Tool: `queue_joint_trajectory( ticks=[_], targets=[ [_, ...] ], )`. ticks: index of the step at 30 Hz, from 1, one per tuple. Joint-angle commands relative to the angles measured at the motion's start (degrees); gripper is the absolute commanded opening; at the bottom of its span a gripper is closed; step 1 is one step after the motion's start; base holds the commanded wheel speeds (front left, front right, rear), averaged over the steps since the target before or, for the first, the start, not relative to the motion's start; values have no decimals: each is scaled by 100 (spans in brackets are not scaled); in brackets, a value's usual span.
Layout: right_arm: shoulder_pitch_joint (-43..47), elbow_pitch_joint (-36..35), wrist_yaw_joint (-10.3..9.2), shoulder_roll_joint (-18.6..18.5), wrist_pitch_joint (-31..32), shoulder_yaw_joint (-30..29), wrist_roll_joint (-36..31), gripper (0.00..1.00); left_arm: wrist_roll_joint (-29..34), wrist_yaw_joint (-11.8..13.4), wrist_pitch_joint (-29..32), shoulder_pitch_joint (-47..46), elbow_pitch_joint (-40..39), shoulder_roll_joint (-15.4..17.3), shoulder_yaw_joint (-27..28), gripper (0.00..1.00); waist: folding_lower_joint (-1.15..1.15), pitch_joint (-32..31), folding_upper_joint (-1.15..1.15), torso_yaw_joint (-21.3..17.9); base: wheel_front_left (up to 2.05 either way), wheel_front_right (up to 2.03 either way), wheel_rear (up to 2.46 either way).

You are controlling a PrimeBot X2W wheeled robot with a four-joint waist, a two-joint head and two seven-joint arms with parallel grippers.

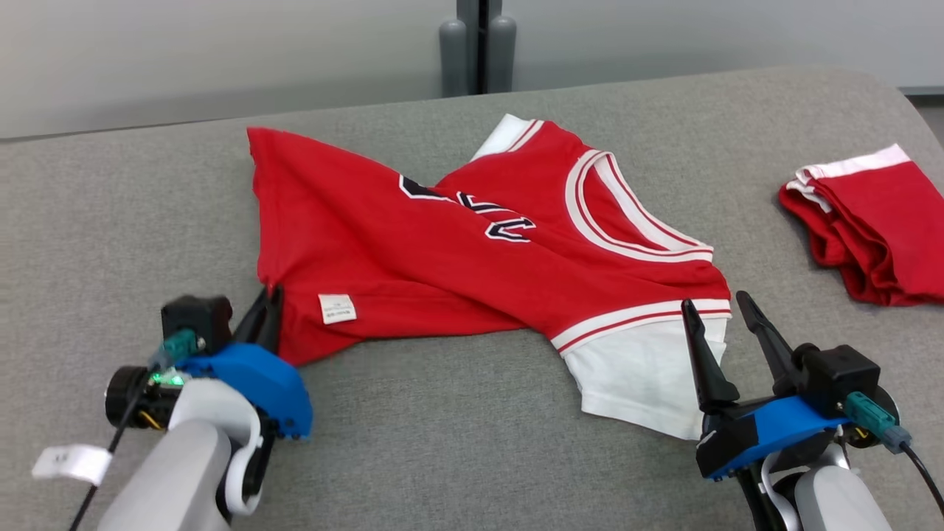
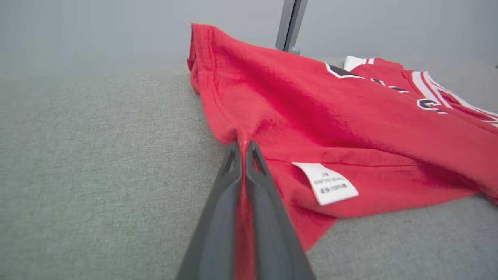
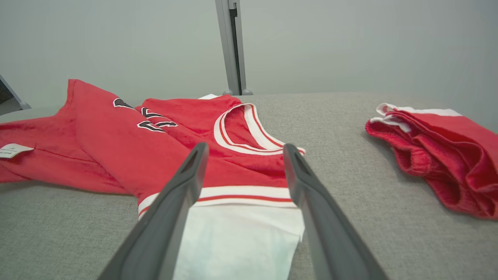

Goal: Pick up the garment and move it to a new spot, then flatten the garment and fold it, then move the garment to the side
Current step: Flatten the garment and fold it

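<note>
We see the red jersey (image 1: 442,243) sprawled mid-desk (image 1: 110,221), long axis running 9 to 3 o'clock with the collar toward 3, our left claw (image 1: 269,296) pinched tight on its hem at 8 o'clock, our right claw (image 1: 714,302) spread wide and empty by the white sleeve (image 1: 634,369) at 4 o'clock.

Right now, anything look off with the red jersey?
The red jersey lies twisted, not flat: one half is flipped over across the chest lettering, and its care label faces up. The left hand is shut on the cloth edge beside it; the right hand is open by the white sleeve.
</note>
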Motion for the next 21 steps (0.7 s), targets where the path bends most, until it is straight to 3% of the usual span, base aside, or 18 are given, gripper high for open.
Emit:
queue_joint_trajectory(
  ticks=[1,8,9,10,11,12,13,17,21],
  targets=[
    [90,-35,3,-6,9,-56,-26,100,46,90,-55,343,-424,111,-48,0,0,-55,0,53,0,0,0],
    [194,-136,3,-6,68,-134,-34,100,191,361,77,1251,-1674,347,-306,0,0,-122,0,191,0,0,0],
    [203,-149,3,-6,84,-132,-33,100,185,381,158,1384,-1840,381,-371,5,0,-124,0,208,0,0,0],
    [214,-161,3,-6,98,-141,-31,100,172,400,263,1508,-1990,399,-440,32,0,-128,0,233,0,0,0],
    [216,-171,3,-6,101,-141,-24,100,144,399,368,1615,-2117,408,-507,67,0,-130,0,250,0,0,0],
    [213,-182,3,-6,114,-139,-22,100,84,392,487,1720,-2236,391,-578,93,0,-130,0,269,0,0,0],
    [213,-192,3,-6,123,-140,-20,100,49,388,608,1817,-2322,391,-638,100,0,-130,0,285,0,0,0],
    [214,-211,3,-6,151,-100,5,100,-251,311,1040,2097,-2663,334,-812,100,0,-172,0,307,0,0,0],
    [238,-186,3,-7,148,-90,5,100,-504,475,1179,2155,-3138,418,-574,100,0,-247,0,286,0,0,0]
  ],
)
